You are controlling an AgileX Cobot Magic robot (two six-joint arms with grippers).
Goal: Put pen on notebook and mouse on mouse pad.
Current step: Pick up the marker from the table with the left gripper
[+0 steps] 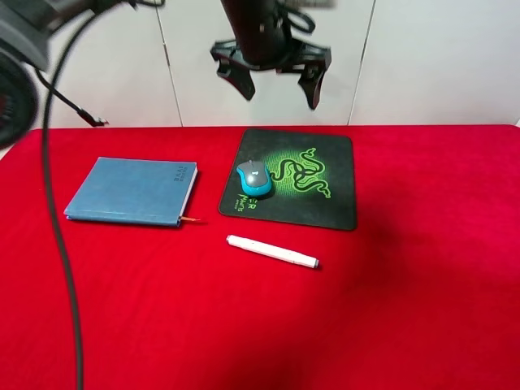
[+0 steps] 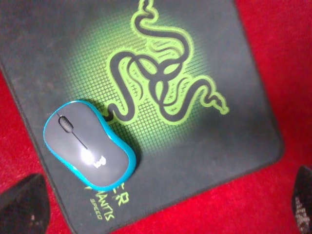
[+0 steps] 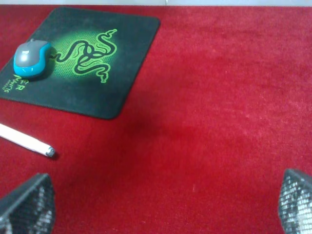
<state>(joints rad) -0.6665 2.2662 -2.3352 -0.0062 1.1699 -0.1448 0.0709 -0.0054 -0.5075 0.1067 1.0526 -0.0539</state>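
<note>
On the red counter (image 1: 422, 309) we see the pad (image 1: 337, 207), the bare notebook (image 1: 130, 191) beside it, the mouse (image 1: 253, 179) already on the pad, left fingers (image 2: 24, 207) and right fingers (image 3: 296, 202) spread and empty, and the pen (image 1: 271, 251) lying loose nearby: light, stiff, probably slick, best pinched mid-barrel.

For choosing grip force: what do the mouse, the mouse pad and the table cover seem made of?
The mouse: likely smooth plastic, a glint on its grey top. The mouse pad: probably matte cloth, no glare. The table cover: red felt or velvet, fuzzy nap.
</note>
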